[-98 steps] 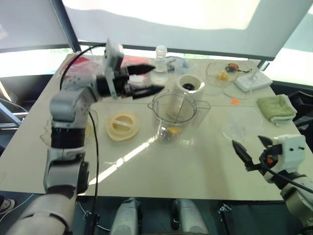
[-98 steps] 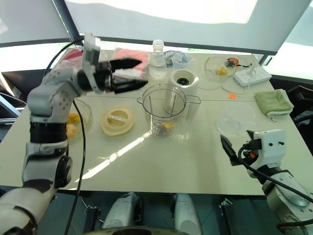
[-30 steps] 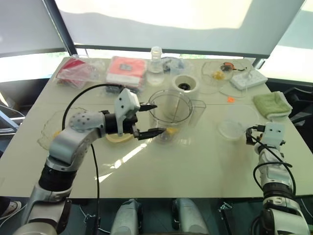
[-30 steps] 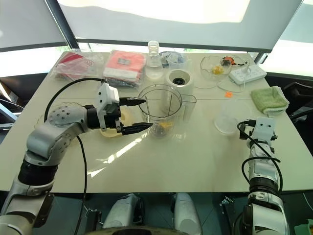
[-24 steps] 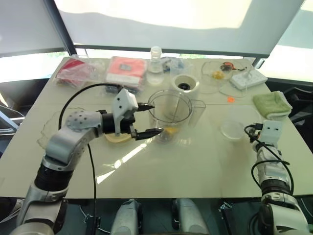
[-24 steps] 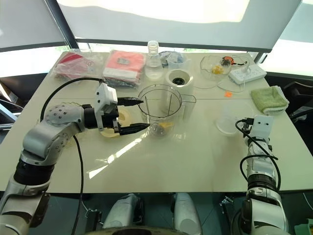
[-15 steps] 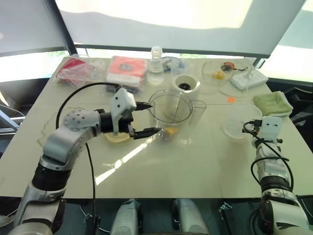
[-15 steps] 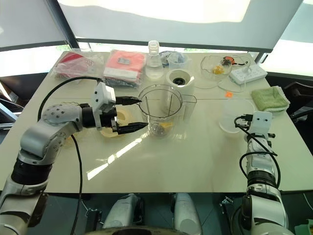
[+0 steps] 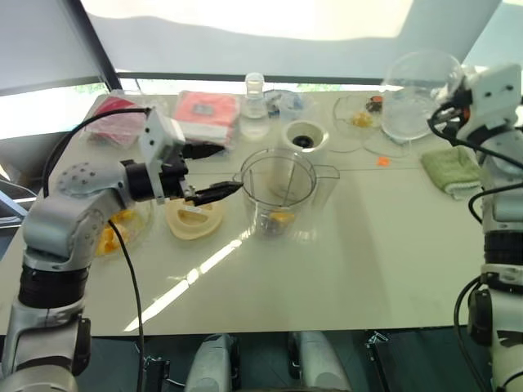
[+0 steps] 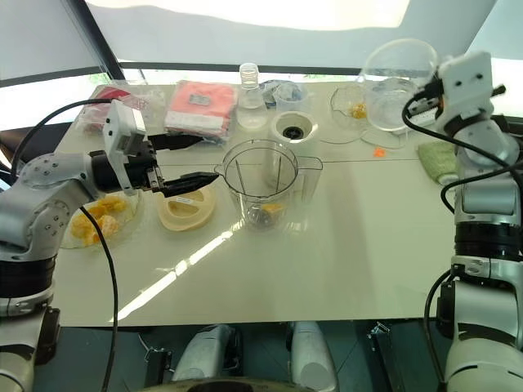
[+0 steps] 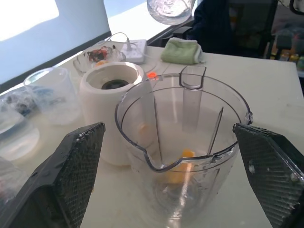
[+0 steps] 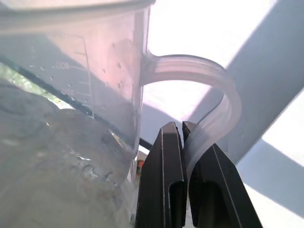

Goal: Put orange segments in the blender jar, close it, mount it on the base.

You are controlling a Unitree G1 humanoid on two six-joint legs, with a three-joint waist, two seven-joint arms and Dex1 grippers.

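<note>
- We see the blender jar (image 9: 283, 194) standing upright mid-table, lidless, with orange segments (image 11: 187, 154) at its bottom.
- The base (image 9: 305, 140) stands just behind it, apart.
- Our left gripper (image 9: 211, 173) hovers beside the jar's rim, fingers spread wide, holding nothing.
- Our right gripper (image 12: 184, 137) is clamped tight on the handle of a clear measuring cup (image 10: 398, 84), held high above the table's far right.
</note>
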